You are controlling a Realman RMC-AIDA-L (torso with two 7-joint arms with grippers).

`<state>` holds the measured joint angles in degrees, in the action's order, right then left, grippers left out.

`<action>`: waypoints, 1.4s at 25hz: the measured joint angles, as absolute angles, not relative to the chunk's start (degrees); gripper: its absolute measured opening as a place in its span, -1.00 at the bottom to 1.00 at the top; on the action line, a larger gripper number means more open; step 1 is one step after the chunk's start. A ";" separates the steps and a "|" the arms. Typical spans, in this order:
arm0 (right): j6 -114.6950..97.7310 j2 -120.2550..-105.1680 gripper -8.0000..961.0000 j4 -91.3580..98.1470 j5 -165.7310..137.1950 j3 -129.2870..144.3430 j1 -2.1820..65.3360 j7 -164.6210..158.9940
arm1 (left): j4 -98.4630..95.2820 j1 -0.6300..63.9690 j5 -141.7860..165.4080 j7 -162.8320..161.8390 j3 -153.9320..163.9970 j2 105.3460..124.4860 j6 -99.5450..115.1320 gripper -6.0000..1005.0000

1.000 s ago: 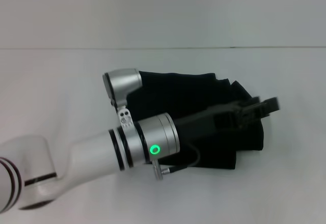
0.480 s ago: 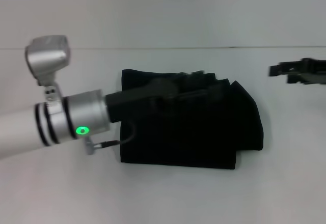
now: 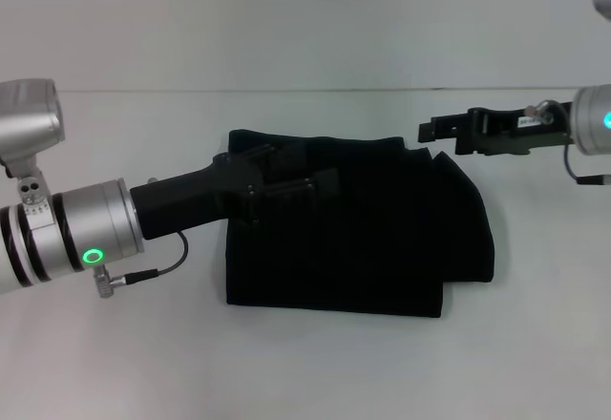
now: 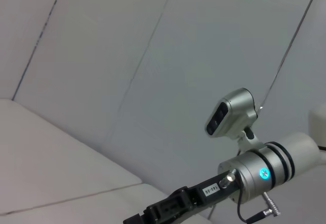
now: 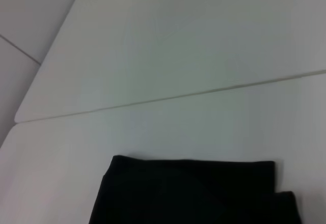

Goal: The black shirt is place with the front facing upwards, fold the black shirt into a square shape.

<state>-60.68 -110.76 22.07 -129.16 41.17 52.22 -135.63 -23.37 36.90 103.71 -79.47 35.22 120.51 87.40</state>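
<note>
folded into a squarish, layered block near the middle of the white table (image 3: 115, 363), the black shirt (image 3: 363, 239), front lettering not on show. reaching in from nine o'clock, the left gripper (image 3: 305, 189), high over the shirt's nine-to-ten o'clock part, dark fingers lost against the dark cloth; open or closed, cannot tell. coming in from three o'clock, the right gripper (image 3: 430, 131), clear of the cloth and just off the shirt's one o'clock corner, nothing seen between its fingers, though its state too cannot be told from here. seen again from the left wrist, that same right gripper (image 4: 153, 215) with its silver wrist and blue light, against a pale wall. from the right wrist, only the shirt's far edge (image 5: 193, 191) lying fairly straight on the table, with a small step at one end where a layer pokes out. at the shirt's three o'clock side, an uneven, bulging fold; at five o'clock, a notch where the upper layer stops short of the lower. hanging from the left wrist near eight o'clock, a thin cable (image 3: 158, 265), just beside the shirt's edge. all round the shirt, bare white surface, narrowest at twelve o'clock up to the line across the table.
</note>
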 joint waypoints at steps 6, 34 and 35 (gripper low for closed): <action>-57.14 -112.89 0.65 20.71 -129.25 41.30 53.25 -135.91 | -23.42 36.83 103.71 -78.63 35.29 120.49 85.13 0.68; -50.71 -117.08 -0.51 20.64 -125.32 40.82 52.15 -132.79 | -23.09 36.76 103.71 -77.69 35.33 120.87 81.11 0.68; -50.49 -117.17 -0.59 20.68 -124.73 40.83 51.99 -132.44 | -23.02 36.76 103.71 -77.69 35.33 120.83 81.11 0.68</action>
<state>-50.49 -117.17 20.68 -124.73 40.83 51.99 -132.44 -23.02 36.76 103.71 -77.69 35.33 120.83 81.11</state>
